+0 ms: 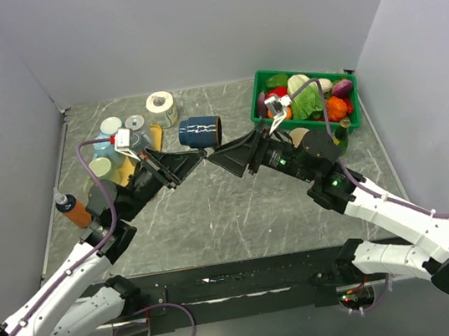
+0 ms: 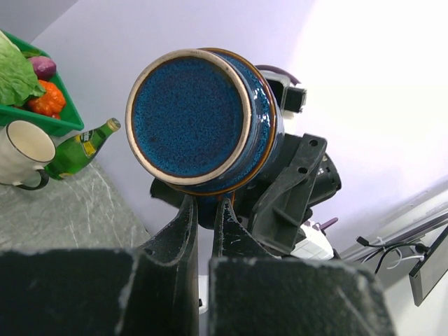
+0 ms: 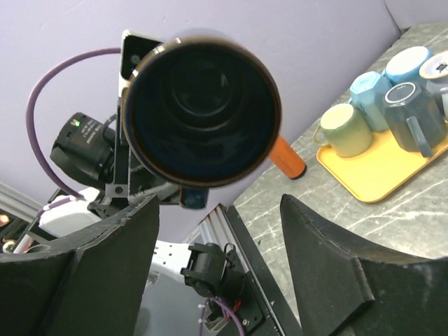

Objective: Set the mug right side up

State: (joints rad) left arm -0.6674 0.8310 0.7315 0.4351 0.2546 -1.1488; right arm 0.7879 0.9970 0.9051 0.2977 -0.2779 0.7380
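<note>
The dark blue mug (image 1: 200, 132) is held on its side above the table. My left gripper (image 1: 195, 158) is shut on the handle under the mug. In the left wrist view the glazed base (image 2: 189, 115) faces the camera, and the gripper (image 2: 205, 204) pinches the blue handle between its fingers. My right gripper (image 1: 228, 145) is open just right of the mug, near its mouth. In the right wrist view the mug's dark opening (image 3: 203, 105) faces the camera above the wide-open gripper (image 3: 220, 204), which touches nothing.
A green bin of vegetables (image 1: 345, 126) stands at the back right, with a white mug (image 2: 21, 154) and a green bottle (image 2: 80, 147) beside it. A yellow tray (image 1: 124, 173) with several cups is at the back left. A tape roll (image 1: 161, 104) and an orange bottle (image 1: 73, 209) are nearby.
</note>
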